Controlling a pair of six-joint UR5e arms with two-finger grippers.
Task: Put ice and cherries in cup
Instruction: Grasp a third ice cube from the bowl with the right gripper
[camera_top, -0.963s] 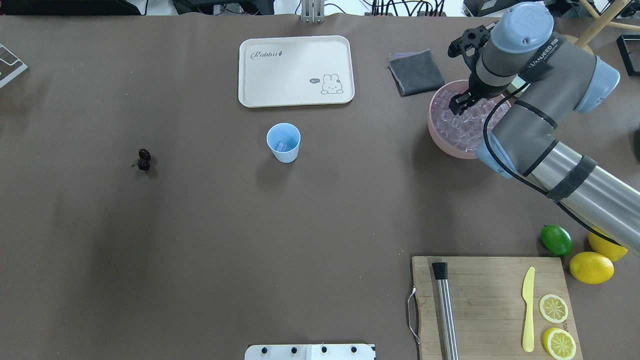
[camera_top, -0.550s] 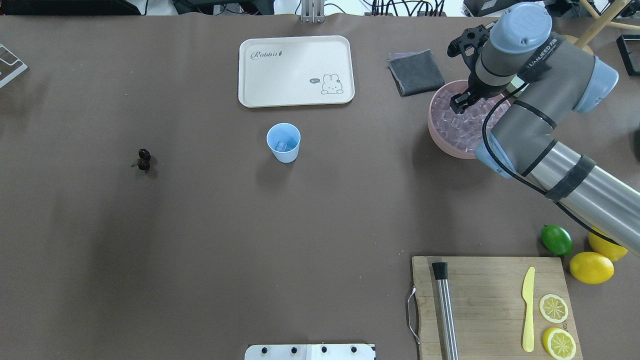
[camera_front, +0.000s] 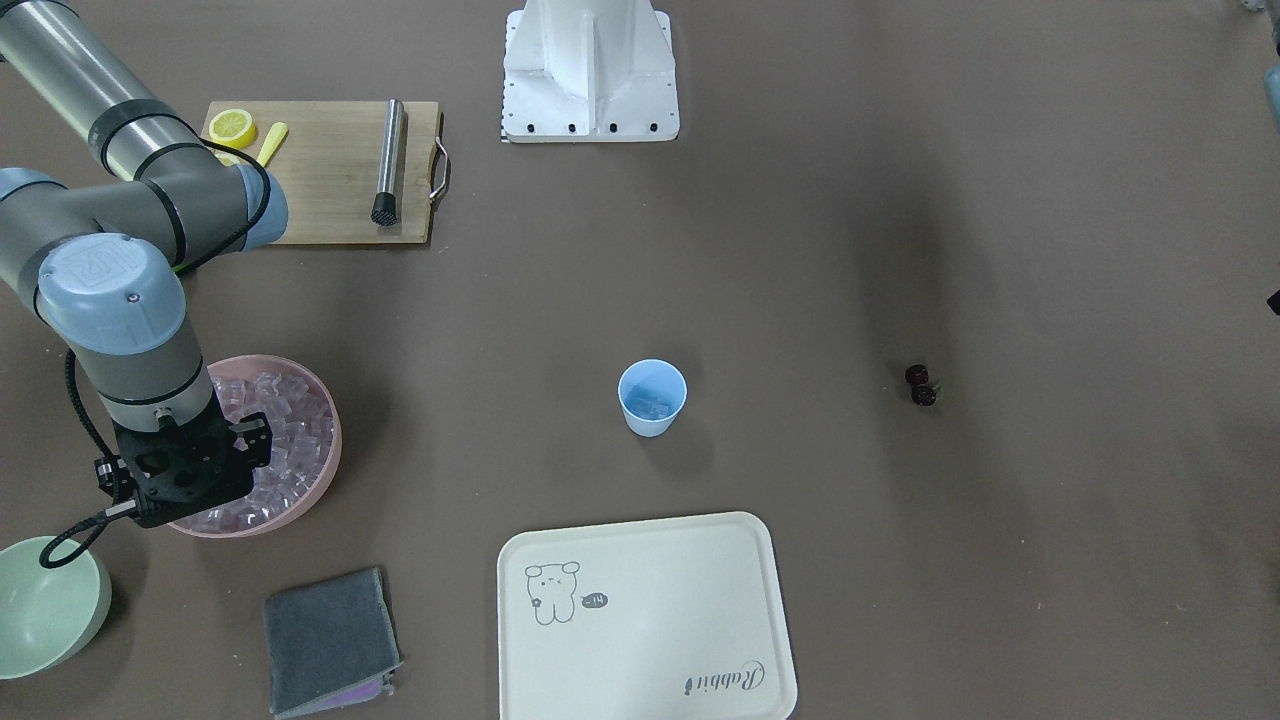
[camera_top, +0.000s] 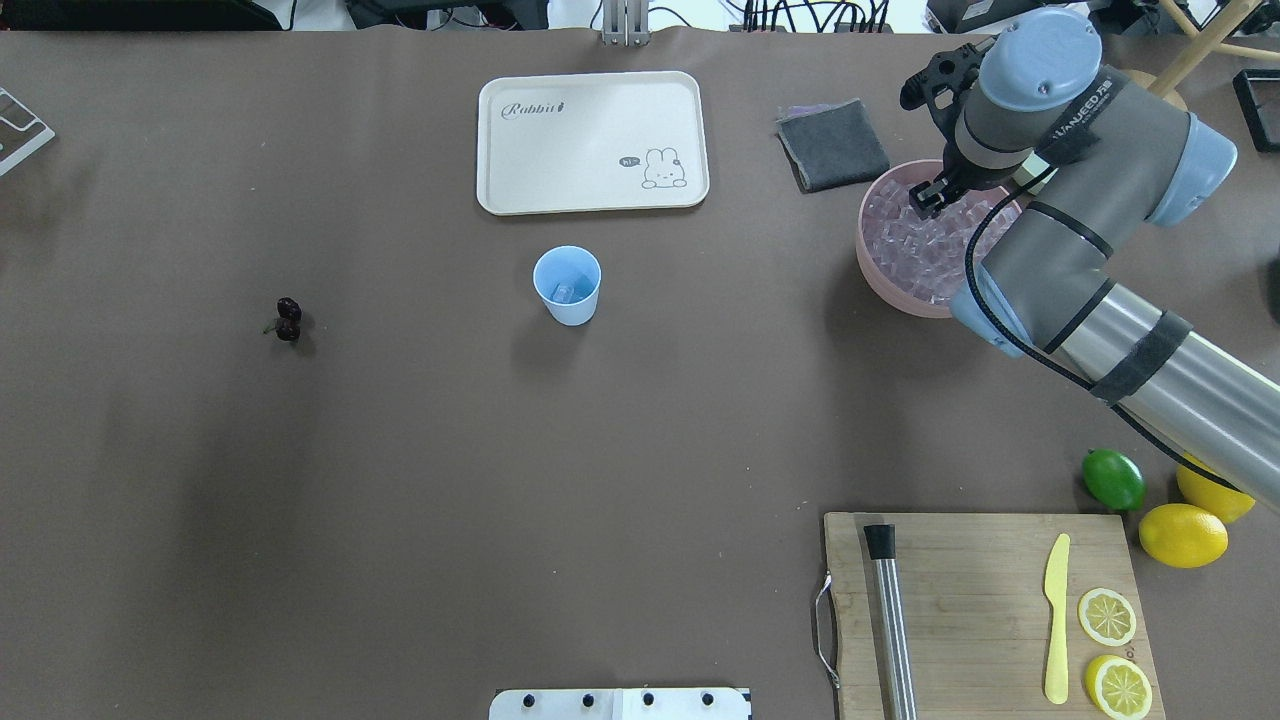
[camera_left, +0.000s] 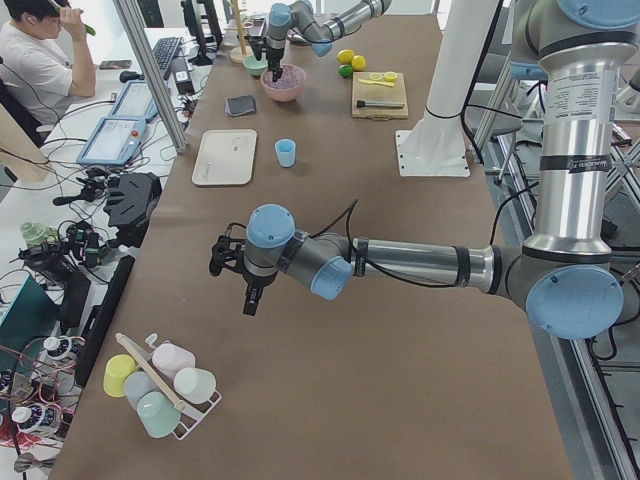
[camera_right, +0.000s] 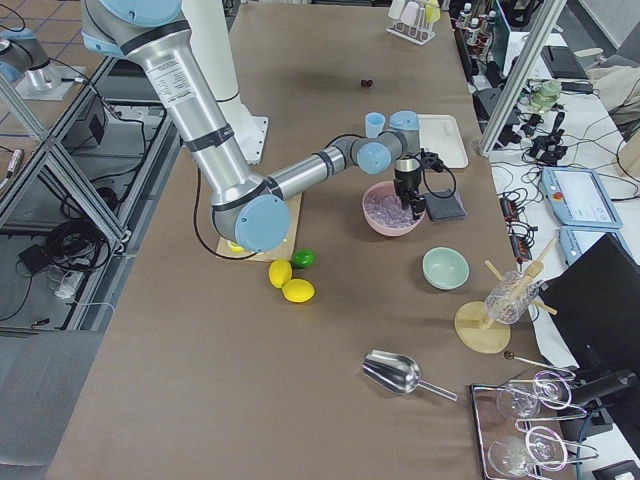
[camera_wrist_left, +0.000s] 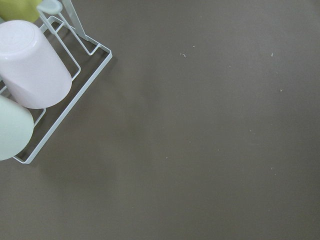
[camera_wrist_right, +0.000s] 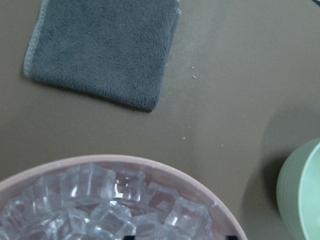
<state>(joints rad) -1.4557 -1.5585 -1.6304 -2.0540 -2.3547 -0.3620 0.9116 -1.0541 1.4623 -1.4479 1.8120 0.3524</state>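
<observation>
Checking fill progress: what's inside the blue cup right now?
The cup holds clear ice at its bottom; the count is unclear, since its wall hides part of the floor. The cherries lie together on the table.

The brown surface (camera_top: 400, 480) is carrying the cup (camera_top: 567, 286), cherries (camera_top: 288, 319) lying well left of it, tray (camera_top: 590, 140) just beyond, pink bowl (camera_top: 866, 262) right.

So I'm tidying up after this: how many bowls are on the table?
2: a pink bowl holding the ice below the right gripper, and a pale green bowl beside it.
</observation>
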